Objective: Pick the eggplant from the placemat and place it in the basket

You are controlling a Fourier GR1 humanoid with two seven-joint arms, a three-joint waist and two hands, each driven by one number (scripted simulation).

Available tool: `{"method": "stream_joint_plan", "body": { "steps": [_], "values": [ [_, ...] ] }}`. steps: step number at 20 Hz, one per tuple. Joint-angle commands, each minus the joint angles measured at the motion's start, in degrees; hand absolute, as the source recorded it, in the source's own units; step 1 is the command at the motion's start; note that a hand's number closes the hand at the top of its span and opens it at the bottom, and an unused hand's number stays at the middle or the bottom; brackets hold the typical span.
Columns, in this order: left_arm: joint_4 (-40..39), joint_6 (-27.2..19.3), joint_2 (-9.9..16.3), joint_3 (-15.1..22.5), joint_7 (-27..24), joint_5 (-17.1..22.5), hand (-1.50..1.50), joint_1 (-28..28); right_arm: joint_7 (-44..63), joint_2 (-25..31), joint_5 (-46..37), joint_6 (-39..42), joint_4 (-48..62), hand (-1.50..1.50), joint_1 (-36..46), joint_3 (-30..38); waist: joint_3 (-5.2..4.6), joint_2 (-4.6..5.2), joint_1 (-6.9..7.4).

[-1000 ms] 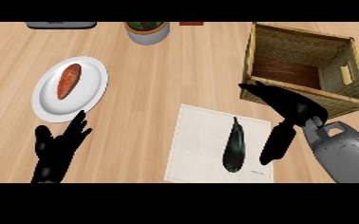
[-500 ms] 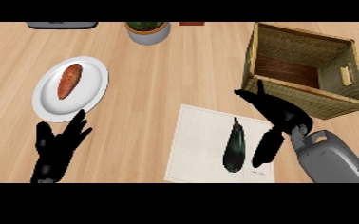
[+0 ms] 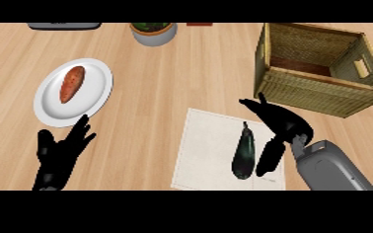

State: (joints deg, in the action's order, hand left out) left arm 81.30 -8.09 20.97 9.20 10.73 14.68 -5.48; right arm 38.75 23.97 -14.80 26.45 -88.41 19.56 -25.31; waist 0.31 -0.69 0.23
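Eggplant (image 3: 244, 153) lies ungrasped on the placemat (image 3: 207, 150); we judge the spread right hand (image 3: 277, 126), just right, could roll it away.

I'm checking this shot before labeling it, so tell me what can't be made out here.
Head view only:
- Dark object at the counter's far left: cut off by the top edge, unidentifiable.
- Small red item at top centre: cut off by the edge.
- Potted plant: top cropped.
- Basket floor: partly hidden by its near wall.
- Whether the right hand touches the eggplant: unclear.
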Motion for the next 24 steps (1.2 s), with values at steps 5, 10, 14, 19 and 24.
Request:
{"method": "stream_joint_plan", "body": {
  "steps": [5,10,14,19,24],
  "values": [
    [-0.33,1.65,-0.1,-0.43,2.39,-0.95,0.0,-2.8,4.34,-4.35,-2.52,3.84,2.91,-1.5,-0.07,-1.15,-0.32,0.67,0.01],
    [-2.77,0.0,-2.89,-0.12,4.01,-2.46,0.0,-0.35,-3.11,-3.94,-6.42,1.65,7.3,-1.5,-2.24,-0.52,-0.3,0.76,-0.18],
    [1.34,-0.58,-4.12,0.36,5.93,-3.45,0.0,-1.25,-3.13,-9.03,-9.06,0.44,11.84,-1.5,0.36,-0.38,-0.3,0.73,0.09],
    [-1.05,-0.03,-4.53,-0.57,4.69,-5.55,0.0,-0.88,-3.55,-7.64,-9.78,2.54,6.76,-1.5,-3.98,0.41,-0.32,0.66,-0.29],
    [-0.36,2.98,-2.65,-3.07,3.35,-4.37,0.0,-2.48,-8.33,-7.91,-14.42,2.09,9.67,1.5,-1.38,-1.19,-0.31,0.69,0.04]
  ]
}}
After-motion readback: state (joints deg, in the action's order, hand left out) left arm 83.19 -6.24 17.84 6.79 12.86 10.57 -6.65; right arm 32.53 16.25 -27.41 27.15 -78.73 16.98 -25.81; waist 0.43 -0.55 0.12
